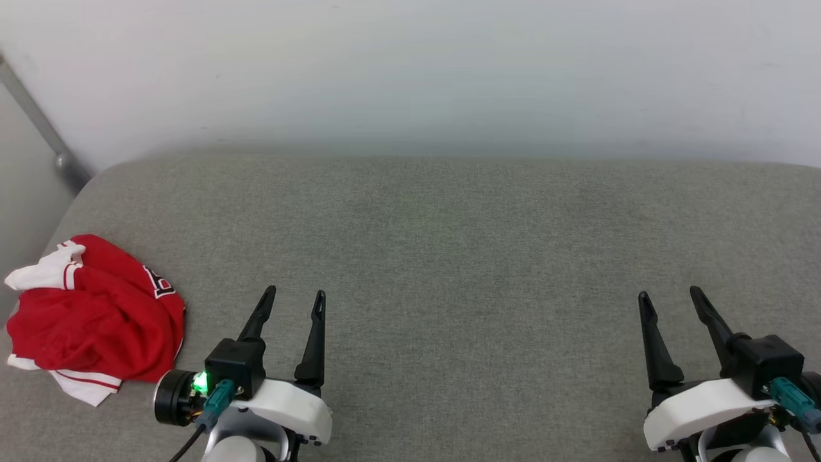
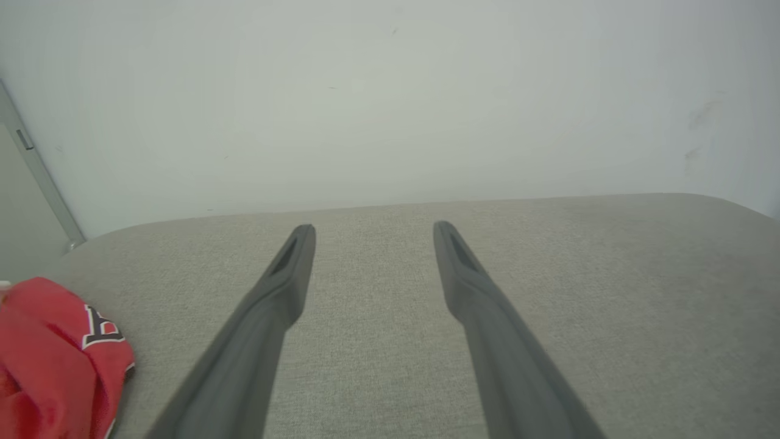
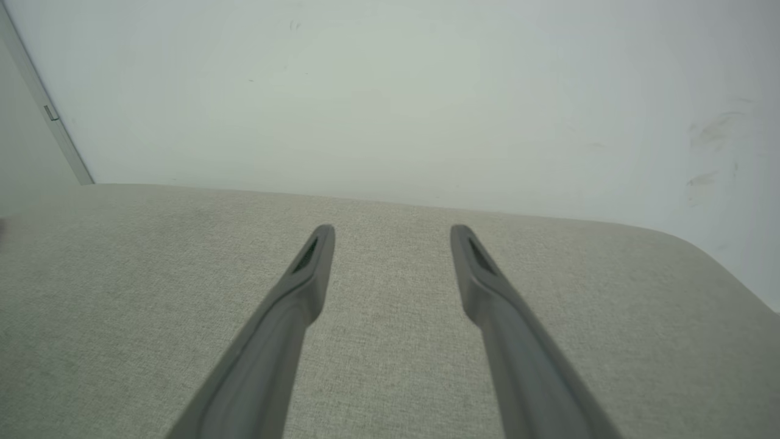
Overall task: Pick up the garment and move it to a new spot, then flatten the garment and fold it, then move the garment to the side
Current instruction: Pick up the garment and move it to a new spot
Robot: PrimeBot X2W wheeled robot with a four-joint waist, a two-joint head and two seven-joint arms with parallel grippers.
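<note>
The garment (image 1: pixel 96 317), a red jersey shirt with white sleeves and a bit of black lettering showing, lies crumpled at the far left of the grey fabric surface (image 1: pixel 449 244). Its red edge also shows at the lower left of the left wrist view (image 2: pixel 55 360). My left gripper (image 1: pixel 295 295) hovers open just to the right of the garment, apart from it, fingers empty (image 2: pixel 373 228). My right gripper (image 1: pixel 670 296) stands open at the lower right, far from the garment, with nothing between its fingers (image 3: pixel 393 230).
A pale wall (image 1: pixel 410 70) rises behind the surface's far edge. A grey metal bar (image 1: pixel 38 128) runs diagonally at the upper left corner. The surface's rounded left edge lies close beside the garment. Bare grey fabric stretches between and beyond the two grippers.
</note>
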